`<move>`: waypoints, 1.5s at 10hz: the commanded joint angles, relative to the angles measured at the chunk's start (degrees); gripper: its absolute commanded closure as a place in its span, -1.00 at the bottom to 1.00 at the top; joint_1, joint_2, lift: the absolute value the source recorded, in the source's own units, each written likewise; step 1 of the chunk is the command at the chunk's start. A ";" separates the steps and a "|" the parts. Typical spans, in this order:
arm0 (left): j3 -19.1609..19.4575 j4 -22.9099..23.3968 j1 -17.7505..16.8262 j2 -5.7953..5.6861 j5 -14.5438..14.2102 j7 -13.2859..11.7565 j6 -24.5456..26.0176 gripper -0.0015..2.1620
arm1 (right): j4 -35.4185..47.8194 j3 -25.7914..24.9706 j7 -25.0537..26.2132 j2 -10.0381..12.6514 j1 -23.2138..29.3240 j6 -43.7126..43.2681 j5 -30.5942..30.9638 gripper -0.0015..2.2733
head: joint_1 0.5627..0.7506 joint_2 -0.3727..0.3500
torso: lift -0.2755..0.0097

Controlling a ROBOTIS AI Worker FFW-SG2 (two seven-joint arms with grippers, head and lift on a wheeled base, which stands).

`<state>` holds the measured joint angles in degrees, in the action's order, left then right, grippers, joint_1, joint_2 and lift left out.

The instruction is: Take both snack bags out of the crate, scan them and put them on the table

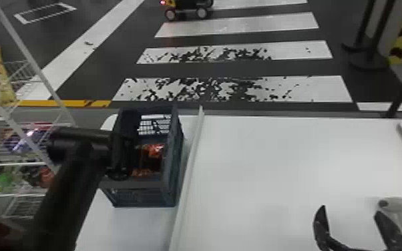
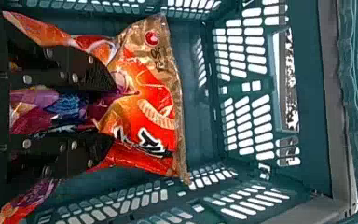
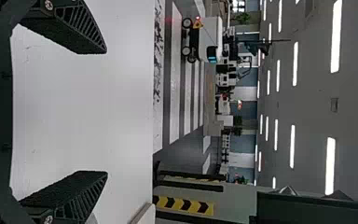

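inside the crate (image 1: 145, 197), the left gripper (image 2: 114, 114) pinches an orange snack bag (image 2: 154, 116); snagging the rim (image 1: 137, 184) could pull it loose. outside, the right gripper (image 3: 106, 112) is spread.

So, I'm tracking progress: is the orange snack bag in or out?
In: walls of the crate surround the orange snack bag.

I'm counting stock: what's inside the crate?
An orange-red snack bag shows in the crate, with purple-blue wrapping beside it; the left gripper partly covers both, and what lies underneath is hidden.
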<state>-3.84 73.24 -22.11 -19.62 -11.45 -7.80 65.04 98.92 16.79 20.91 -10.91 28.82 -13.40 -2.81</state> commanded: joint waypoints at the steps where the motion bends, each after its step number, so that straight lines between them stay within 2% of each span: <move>1: 1.21 1.64 0.67 -0.33 -0.15 -0.02 -0.04 0.98 | -0.05 0.00 0.01 0.01 0.01 0.00 0.00 -0.94 | 0.41 0.63 | 0.27; 3: 2.00 5.86 1.11 -0.42 -0.32 -0.02 0.67 0.98 | -0.05 0.00 0.01 0.01 0.18 0.00 0.00 -0.94 | 0.41 0.64 | 0.27; 9: 5.25 15.79 2.43 -0.86 -1.64 -0.02 6.99 0.98 | -0.40 0.00 0.01 0.10 0.18 0.18 0.09 -0.94 | 0.41 0.62 | 0.27; 15: 8.68 24.05 2.51 -1.74 -3.66 -0.02 12.44 0.98 | -1.19 -0.09 0.01 0.45 -0.08 0.53 0.18 -0.94 | 0.41 0.63 | 0.27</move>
<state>4.23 96.20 -19.60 -21.31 -14.85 -7.82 76.60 97.83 16.70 20.91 -10.52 28.75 -12.87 -2.64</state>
